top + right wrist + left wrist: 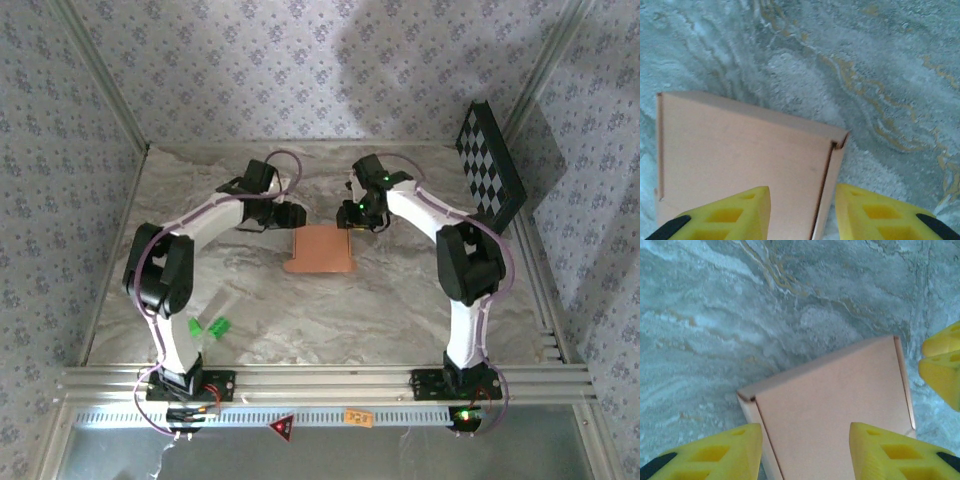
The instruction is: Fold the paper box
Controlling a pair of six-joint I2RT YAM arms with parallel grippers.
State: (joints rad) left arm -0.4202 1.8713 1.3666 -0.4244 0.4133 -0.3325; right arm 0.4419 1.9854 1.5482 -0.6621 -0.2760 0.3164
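Nearest each wrist lens are the yellow jaws. The left gripper [805, 432] has them part open over the top panel of the box [840, 395]. The right gripper [802, 192] has them part open astride a side wall at one corner. Neither has hold of anything, as far as you can see here.

The box lies flat in the middle of the table [400, 310], with a gripper at each of its two far corners. It looks largely formed, top panel down, with a small gap at each far corner where wall meets top.

Treat it as light, thin card — stiff along the creases, but quick to dent and likely to skid on the smooth table. Take it by a wall edge or a corner seam, pinch gently, and steady it with the other gripper before you press any flap home.
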